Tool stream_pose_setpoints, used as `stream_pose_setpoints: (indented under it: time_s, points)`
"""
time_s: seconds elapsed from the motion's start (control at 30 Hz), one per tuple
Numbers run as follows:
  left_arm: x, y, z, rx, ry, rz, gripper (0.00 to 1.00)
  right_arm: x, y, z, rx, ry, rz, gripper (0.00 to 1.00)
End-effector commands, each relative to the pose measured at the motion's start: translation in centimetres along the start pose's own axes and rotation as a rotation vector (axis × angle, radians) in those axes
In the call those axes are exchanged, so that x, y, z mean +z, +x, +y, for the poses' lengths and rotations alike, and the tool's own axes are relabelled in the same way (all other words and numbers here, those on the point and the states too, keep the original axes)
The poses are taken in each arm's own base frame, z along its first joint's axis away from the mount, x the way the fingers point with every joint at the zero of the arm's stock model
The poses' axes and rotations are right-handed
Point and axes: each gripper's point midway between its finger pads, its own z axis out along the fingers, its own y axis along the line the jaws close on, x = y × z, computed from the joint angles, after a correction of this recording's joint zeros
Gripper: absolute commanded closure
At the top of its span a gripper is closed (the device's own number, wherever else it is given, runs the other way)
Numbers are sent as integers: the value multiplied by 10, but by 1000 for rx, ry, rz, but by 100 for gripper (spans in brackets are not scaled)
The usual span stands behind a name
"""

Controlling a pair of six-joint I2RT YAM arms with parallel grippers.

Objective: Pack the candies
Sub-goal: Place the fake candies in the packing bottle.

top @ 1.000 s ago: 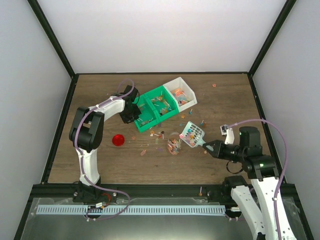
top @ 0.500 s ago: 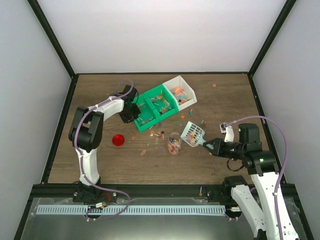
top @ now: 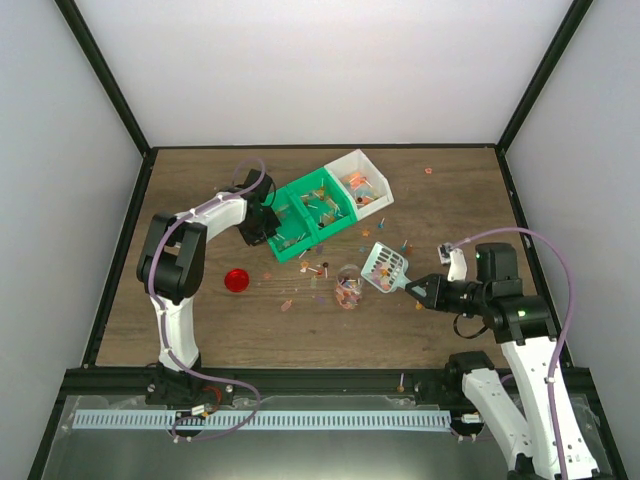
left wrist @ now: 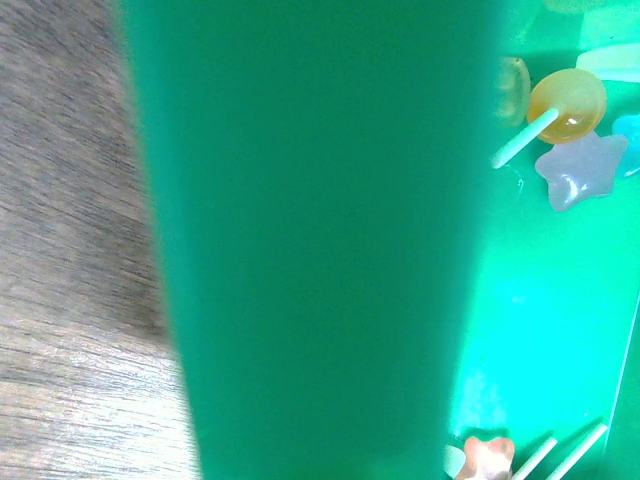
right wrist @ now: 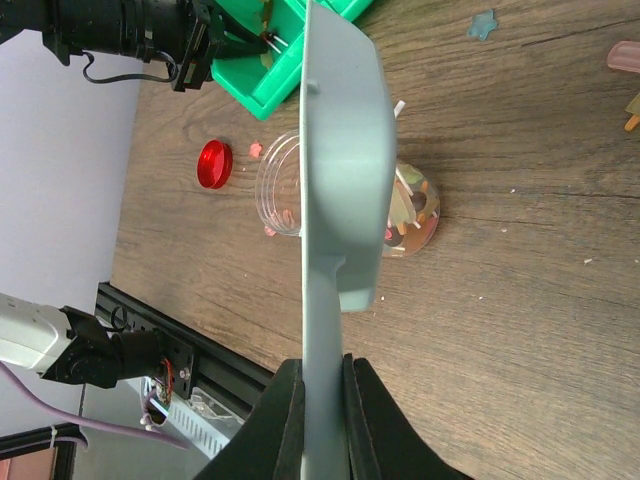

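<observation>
My right gripper (top: 425, 290) (right wrist: 322, 370) is shut on the handle of the pale blue-green slotted scoop (top: 383, 266) (right wrist: 340, 150). The scoop is face up, slightly tilted, just right of a small clear jar (top: 348, 290) (right wrist: 275, 180). The jar holds mixed candies (right wrist: 415, 205). My left gripper (top: 262, 225) (right wrist: 215, 40) holds the left end of the green tray (top: 310, 215) (right wrist: 290, 80). In the left wrist view the tray wall (left wrist: 320, 240) hides the fingers, and candies (left wrist: 566, 104) lie inside. More candies fill the white bin (top: 360, 185).
The round red jar lid (top: 237, 280) (right wrist: 213, 163) lies left of the jar. Loose candies (top: 322, 268) are scattered on the wooden table between tray and jar, and some lie to the right (right wrist: 485, 22). A black frame borders the table.
My right gripper has barely moved, and the scoop is still tilted beside the jar. Fewer candies show in the scoop. The left arm has hardly moved.
</observation>
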Motion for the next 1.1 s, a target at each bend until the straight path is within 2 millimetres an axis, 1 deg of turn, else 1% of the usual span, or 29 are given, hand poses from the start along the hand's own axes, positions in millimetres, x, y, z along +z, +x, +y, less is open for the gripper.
stream_pose_setpoints:
  time_s: [0.0, 0.13, 0.2, 0.6, 0.83, 1.07]
  points:
    - [11, 9, 5, -16, 5, 66, 91, -11, -14, 16, -54, -33, -49, 99]
    - [11, 9, 3, -7, 4, 70, 83, -10, -15, 19, -56, -50, -42, 99]
    - [11, 9, 3, -4, -1, 73, 81, -9, -17, 19, -59, -50, -39, 99]
    - [1, 3, 2, 0, -4, 43, 79, -5, -17, 18, -84, -47, -12, 99]
    - [0, 2, 2, 1, -7, 39, 79, -3, -16, 18, -103, -26, 6, 99]
    - [0, 2, 2, 5, -8, 36, 80, 1, -16, 24, -121, 2, 25, 99]
